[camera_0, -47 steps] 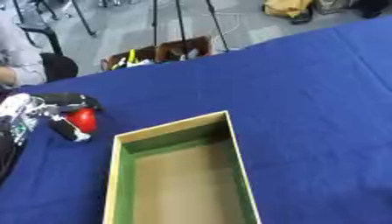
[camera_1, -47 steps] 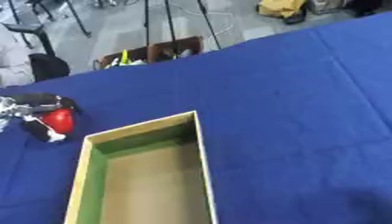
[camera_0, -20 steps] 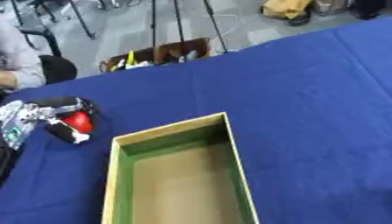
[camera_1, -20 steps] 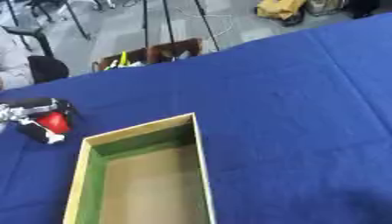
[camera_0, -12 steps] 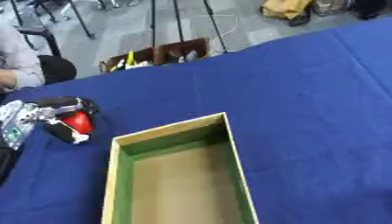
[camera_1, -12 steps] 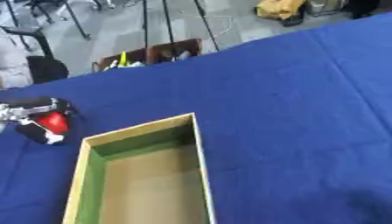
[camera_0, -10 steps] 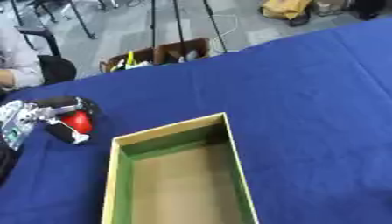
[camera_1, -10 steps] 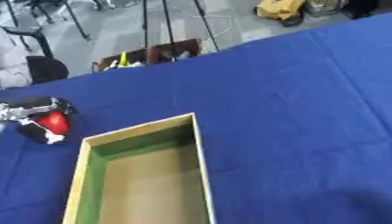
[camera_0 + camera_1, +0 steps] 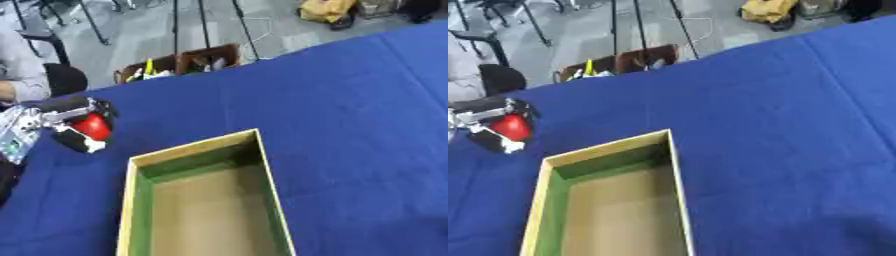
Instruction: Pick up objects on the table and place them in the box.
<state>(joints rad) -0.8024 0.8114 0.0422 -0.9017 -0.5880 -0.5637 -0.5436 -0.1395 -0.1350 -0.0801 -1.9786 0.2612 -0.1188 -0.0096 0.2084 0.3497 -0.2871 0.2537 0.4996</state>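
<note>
My left hand (image 9: pixel 66 117) is at the left edge, above the blue table, with its fingers and thumb curled round a red rounded object (image 9: pixel 90 127). The hand is up and to the left of the open box (image 9: pixel 133 194), a long tray with pale wooden rims, green inner walls and a bare brown floor. Nothing lies inside the box. My right hand shows in neither view.
The blue cloth covers the table (image 9: pixel 350 115), whose far edge runs diagonally from upper right to middle left. Beyond it on the floor stand a brown carton (image 9: pixel 188 61), tripod legs and a yellow bag (image 9: pixel 325 10). A seated person is at the far left.
My left hand with the red object has risen slightly and stayed near the same spot at the left; the rest of the picture has stayed almost the same.
</note>
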